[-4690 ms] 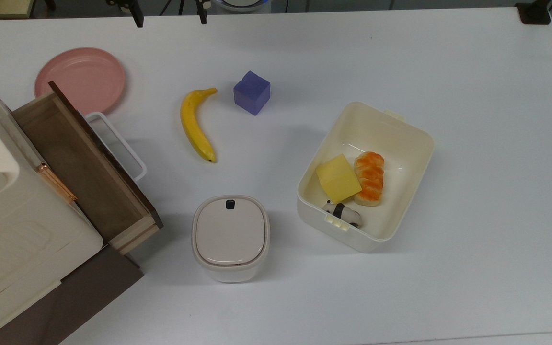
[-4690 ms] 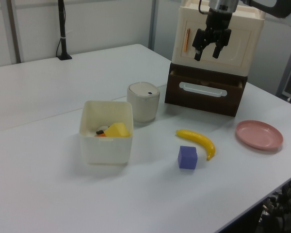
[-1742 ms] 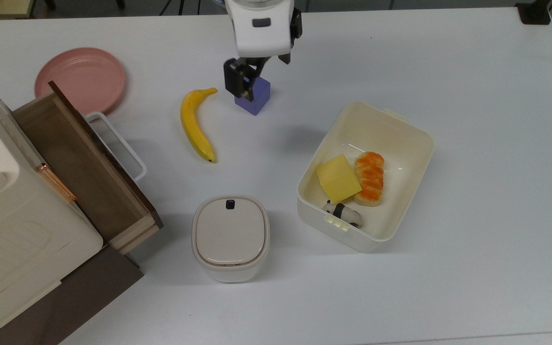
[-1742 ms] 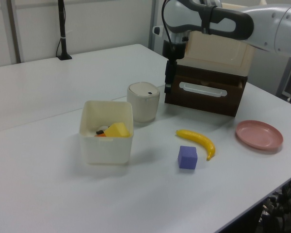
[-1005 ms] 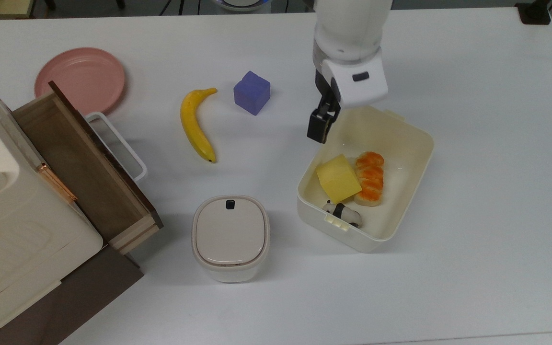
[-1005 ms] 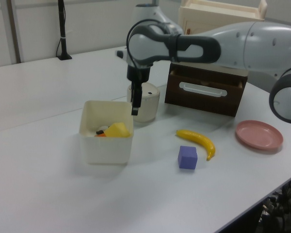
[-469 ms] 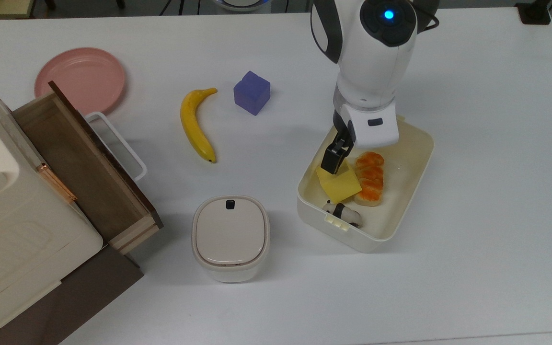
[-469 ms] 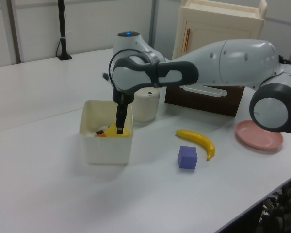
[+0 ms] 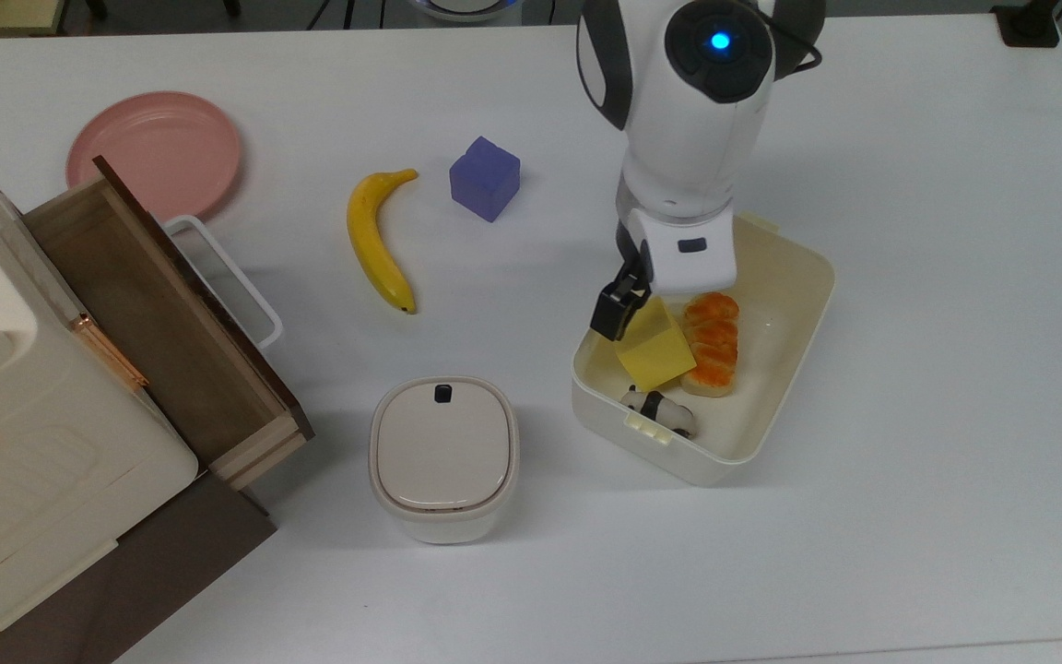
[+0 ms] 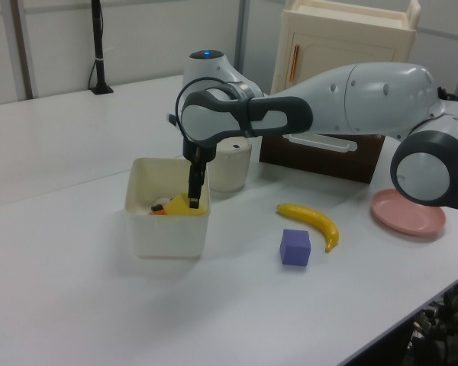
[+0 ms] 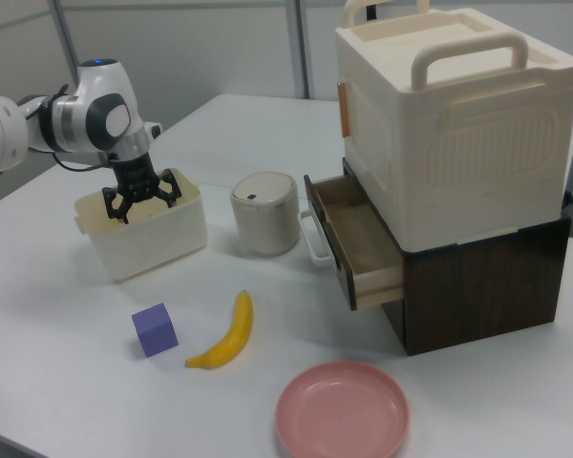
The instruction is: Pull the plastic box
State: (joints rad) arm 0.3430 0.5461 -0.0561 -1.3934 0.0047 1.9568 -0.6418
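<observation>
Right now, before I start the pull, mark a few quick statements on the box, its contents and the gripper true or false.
1. The gripper is open over the plastic box. True.
2. The box holds a yellow block, a bread roll and a small panda figure. True.
3. The banana lies inside the box. False: it lies on the table.
4. The drawer under the big white bin is closed. False: it stands pulled out.
5. The purple cube sits on the pink plate. False: both rest on the table, apart.
</observation>
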